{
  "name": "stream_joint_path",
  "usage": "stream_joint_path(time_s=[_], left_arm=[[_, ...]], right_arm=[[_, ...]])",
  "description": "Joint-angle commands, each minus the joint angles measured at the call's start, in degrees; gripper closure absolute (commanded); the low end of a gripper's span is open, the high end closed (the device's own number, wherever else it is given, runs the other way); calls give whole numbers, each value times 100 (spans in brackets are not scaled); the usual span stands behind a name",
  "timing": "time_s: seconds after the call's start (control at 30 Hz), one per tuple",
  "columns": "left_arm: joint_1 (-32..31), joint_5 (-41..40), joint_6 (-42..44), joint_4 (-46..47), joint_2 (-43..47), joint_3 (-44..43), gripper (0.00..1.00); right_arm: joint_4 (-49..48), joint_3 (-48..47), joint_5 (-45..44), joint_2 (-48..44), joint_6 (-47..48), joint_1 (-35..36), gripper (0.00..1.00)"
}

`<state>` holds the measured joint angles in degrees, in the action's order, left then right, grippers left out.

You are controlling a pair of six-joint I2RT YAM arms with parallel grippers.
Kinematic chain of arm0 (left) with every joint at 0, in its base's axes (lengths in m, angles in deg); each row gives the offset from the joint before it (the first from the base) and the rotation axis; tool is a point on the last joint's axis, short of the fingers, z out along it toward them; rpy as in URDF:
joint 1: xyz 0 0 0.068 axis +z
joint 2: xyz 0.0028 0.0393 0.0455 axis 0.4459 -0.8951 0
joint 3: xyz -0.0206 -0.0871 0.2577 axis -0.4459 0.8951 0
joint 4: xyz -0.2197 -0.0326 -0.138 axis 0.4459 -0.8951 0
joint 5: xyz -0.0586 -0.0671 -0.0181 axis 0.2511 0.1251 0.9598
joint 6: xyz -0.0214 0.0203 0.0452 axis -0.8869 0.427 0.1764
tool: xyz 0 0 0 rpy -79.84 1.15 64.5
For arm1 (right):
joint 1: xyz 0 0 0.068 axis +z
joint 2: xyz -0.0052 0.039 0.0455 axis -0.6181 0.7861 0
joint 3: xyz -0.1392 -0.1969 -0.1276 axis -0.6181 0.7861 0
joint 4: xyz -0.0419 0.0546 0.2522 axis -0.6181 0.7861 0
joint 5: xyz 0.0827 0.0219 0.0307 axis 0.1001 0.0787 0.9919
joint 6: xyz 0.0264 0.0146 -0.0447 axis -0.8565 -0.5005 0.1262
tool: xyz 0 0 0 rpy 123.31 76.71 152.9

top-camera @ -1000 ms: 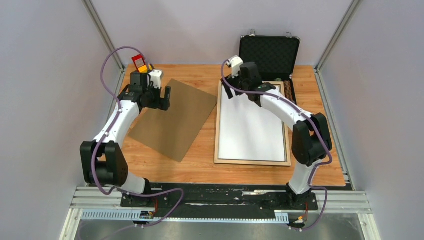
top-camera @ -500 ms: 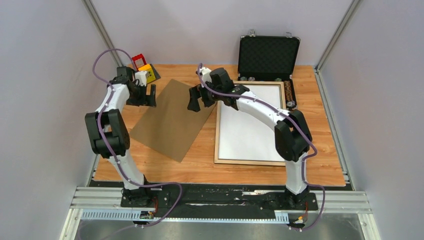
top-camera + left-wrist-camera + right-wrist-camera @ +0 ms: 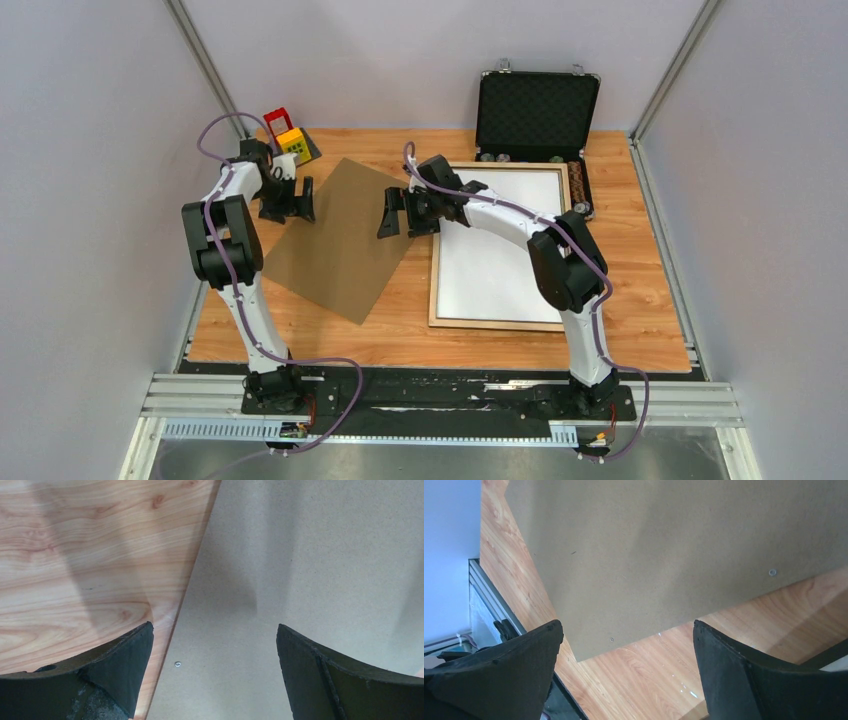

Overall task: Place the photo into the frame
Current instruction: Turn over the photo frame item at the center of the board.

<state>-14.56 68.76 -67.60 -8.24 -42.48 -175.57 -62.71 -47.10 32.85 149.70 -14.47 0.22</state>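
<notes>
Where the frame [image 3: 505,324] lies: flat on the right half of the desk [image 3: 640,340], pale rails up, its far end near an open black case [image 3: 538,100].
Photo [image 3: 495,275]: apparently the white sheet that fills the frame from rail to rail. No printed side shows, so it is probably face down and already seated.
Board [image 3: 335,250]: plain brown, flat and skewed on the desk, left of the frame.
Left pincer [image 3: 290,203]: spread wide and empty, hanging over the board's far left edge. Its wrist view shows that edge running between the fingers.
Right pincer [image 3: 405,215]: spread wide and empty, over the board's right corner, just beside the frame's left rail.
Step, as judged: the photo looks placed, and both arms seem set to take the board.
Handling, photo: thin, light, floppy and slick, so it likely creases and smudges easily. Any nudge should come at a short-end border, never mid-sheet.
Handling, frame: the thin rails look light and likely to slide if bumped, so steady it by a rail.
Handling, board: looks stiff and light. It lies flush with the desk, so an edge must be tipped up before pinching.
</notes>
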Motion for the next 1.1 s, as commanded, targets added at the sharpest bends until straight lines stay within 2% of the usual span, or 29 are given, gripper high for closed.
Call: stream_joint_path(time_s=[0.0,0.33,0.77,1.07], left_arm=[[31,283,73,-99,7,-124,0],[47,426,93,52,362,485,0],[114,486,196,125,524,824,0],[200,598,312,140,816,1224,0]], right_arm=[[-102,184,-29,18,-678,-10,0],[-310,722,-88,-34,-1050,67,0],[-107,142,-82,734,-883,81,1],[75,-47,-315,724,-669,93,1]])
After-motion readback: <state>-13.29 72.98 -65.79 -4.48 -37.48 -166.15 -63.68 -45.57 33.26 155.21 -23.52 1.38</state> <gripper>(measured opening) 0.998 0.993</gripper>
